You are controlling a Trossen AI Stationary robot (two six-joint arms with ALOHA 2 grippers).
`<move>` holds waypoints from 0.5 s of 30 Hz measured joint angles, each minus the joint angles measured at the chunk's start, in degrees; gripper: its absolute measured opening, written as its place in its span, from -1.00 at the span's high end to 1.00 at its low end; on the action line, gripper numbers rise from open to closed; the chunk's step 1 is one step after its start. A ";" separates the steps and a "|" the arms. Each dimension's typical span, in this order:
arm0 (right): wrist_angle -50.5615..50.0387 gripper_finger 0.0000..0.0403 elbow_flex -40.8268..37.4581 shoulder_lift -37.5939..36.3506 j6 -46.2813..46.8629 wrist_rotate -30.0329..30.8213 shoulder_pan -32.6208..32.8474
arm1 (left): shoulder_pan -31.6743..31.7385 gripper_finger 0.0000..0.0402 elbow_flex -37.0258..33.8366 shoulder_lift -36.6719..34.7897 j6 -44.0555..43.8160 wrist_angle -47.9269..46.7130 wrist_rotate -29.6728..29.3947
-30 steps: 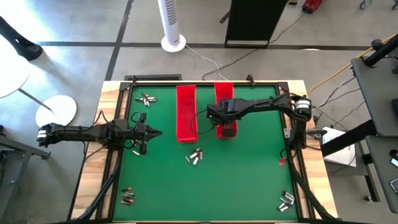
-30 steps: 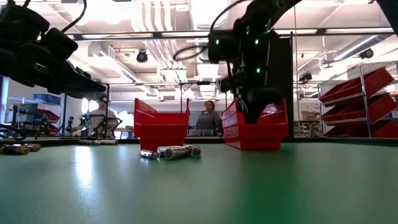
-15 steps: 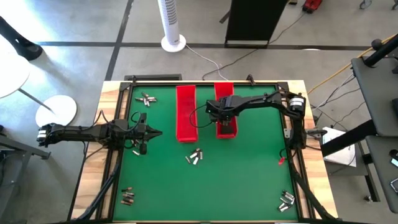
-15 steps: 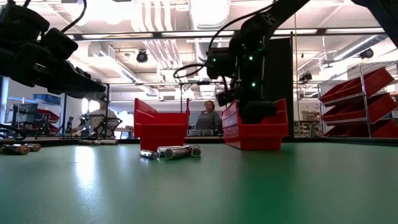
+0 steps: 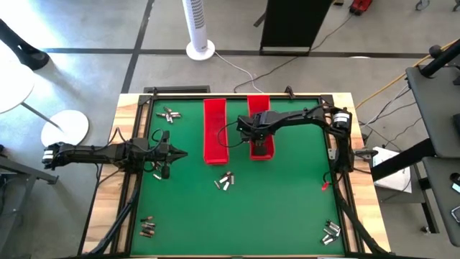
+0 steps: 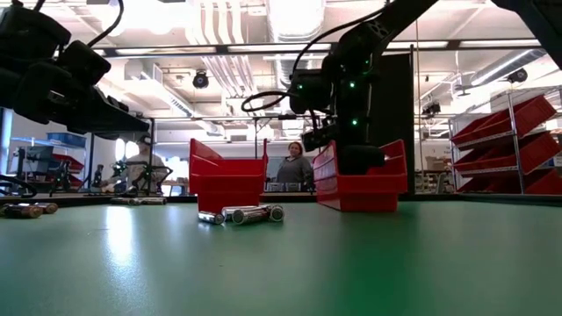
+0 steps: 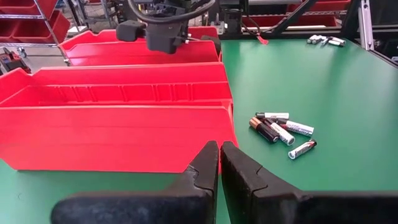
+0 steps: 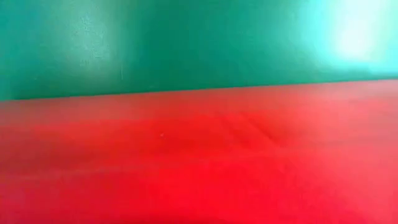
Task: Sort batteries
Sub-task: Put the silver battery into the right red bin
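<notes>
Two long red trays lie side by side at the far middle of the green mat: the left tray (image 5: pixel 214 131) and the right tray (image 5: pixel 260 108). My right gripper (image 5: pixel 260 141) points down into the right tray (image 6: pixel 360 189), whose wall hides its fingertips. A small heap of batteries (image 5: pixel 226 180) lies on the mat in front of the trays, also seen in the low view (image 6: pixel 241 213). My left gripper (image 5: pixel 182 153) waits shut and empty at the table's left side, level above the mat; its shut fingers (image 7: pixel 208 163) point toward the left tray (image 7: pixel 124 118). My right gripper reaches from above into the right tray near its near end. The tray's wall (image 6: pixel 362 195) hides the fingertips, and I cannot tell whether they touch a battery or the tray.
More battery heaps lie on the mat: far left (image 5: pixel 169 114), by the left arm (image 5: pixel 158 169), near left corner (image 5: pixel 147 227) and near right corner (image 5: pixel 330 232). A raised frame (image 5: pixel 338 180) borders the mat. A person stands far behind the table (image 6: pixel 294 167).
My right gripper has sunk down into the right tray and shifted a little toward the table's far edge. The trays and the batteries on the mat have stayed where they were.
</notes>
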 joint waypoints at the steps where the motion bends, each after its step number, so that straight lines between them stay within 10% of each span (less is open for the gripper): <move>1: 0.29 0.84 -0.04 0.00 0.30 0.00 0.00 | 0.00 1.00 0.00 0.00 0.00 0.00 0.01; 15: 2.30 0.57 -0.15 0.00 1.05 0.69 -0.04 | 0.00 1.00 -0.02 0.09 0.00 0.00 0.00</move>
